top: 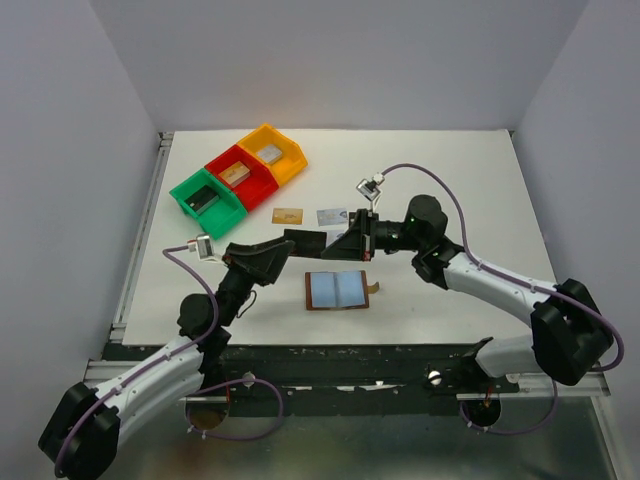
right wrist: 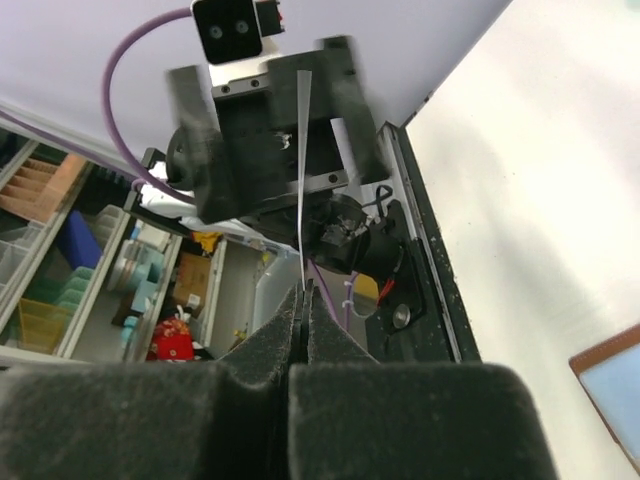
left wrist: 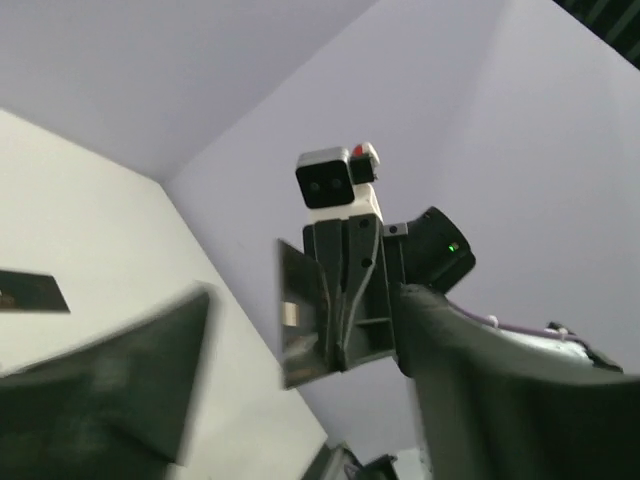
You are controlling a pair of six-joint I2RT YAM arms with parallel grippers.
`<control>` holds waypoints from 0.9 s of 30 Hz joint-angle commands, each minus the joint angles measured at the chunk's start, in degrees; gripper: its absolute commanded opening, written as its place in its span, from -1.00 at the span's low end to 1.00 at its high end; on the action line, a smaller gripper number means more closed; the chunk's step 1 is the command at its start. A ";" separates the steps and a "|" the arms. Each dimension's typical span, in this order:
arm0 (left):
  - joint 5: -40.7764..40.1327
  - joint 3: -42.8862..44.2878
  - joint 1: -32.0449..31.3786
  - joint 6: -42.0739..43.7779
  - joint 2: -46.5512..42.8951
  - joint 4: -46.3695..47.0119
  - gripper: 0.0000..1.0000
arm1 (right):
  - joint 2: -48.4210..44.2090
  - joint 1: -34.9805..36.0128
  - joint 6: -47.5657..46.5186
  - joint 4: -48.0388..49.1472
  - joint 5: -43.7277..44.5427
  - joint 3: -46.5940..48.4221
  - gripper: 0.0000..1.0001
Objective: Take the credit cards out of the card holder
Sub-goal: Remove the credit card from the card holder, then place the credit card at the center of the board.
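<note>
Right hand [right wrist: 302, 298] was closed tight on one edge of a credit card [right wrist: 301, 170], seen edge-on above the bench [top: 450, 190]. Left hand [right wrist: 270, 130] stood wide, a finger on either side of that card and apart from it. Card holder [top: 338, 290] lay open, blue faces up, at 6 o'clock of both hands. Gold-tan card [top: 287, 215] lay at 11 o'clock of the holder, silvery-blue card [top: 331, 216] at 12 o'clock.

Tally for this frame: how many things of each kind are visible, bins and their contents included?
Plastic bins: 3 (green bin, red bin, yellow bin)
Blocks, one per bin: 3
Thin credit cards: 5 (gold-tan card, two silvery cards, black card on the bench, black card pinched in right gripper)
Brown leather card holder, open: 1
Total: 12
</note>
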 commanded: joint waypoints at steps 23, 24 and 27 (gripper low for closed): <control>-6.81 13.04 0.76 12.87 -11.21 -53.24 0.98 | 20.19 -23.23 -38.55 -65.89 13.37 22.32 -0.99; -5.94 13.57 0.85 12.96 -10.34 -54.12 0.98 | 20.90 -23.41 -38.91 -65.89 13.02 22.59 -0.99; -2.69 14.45 0.94 13.04 -7.96 -54.13 0.98 | 23.97 -23.85 -38.91 -65.63 10.74 23.73 -0.99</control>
